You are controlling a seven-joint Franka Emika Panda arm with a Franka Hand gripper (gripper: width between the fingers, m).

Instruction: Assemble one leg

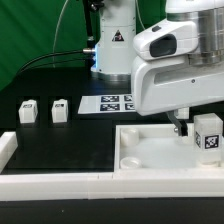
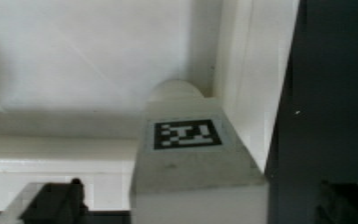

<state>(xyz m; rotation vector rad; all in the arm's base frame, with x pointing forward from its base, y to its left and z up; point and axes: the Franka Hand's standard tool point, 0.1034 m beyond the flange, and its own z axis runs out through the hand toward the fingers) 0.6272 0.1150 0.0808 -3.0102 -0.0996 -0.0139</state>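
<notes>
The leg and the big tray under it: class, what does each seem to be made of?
The leg looks like matt white plastic with a printed black-and-white tag, probably a sticker. The tray looks like smooth white plastic, going by its rounded moulded rim, though the frames cannot confirm it.

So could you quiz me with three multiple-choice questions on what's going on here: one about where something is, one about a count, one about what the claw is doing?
1. Where is the leg that the gripper is at?
A. over the white tray
B. on the marker board
C. on the black table at the exterior view's left

2. How many small white posts stand loose at the exterior view's left?
A. none
B. two
C. five

3. What state is the gripper in?
A. wide open, empty
B. shut on the leg
C. out of view

Answers: 1 A, the leg sits above the tray's corner. 2 B, two posts stand side by side. 3 A, the wrist view shows the tagged leg between the open fingers, not held.
</notes>
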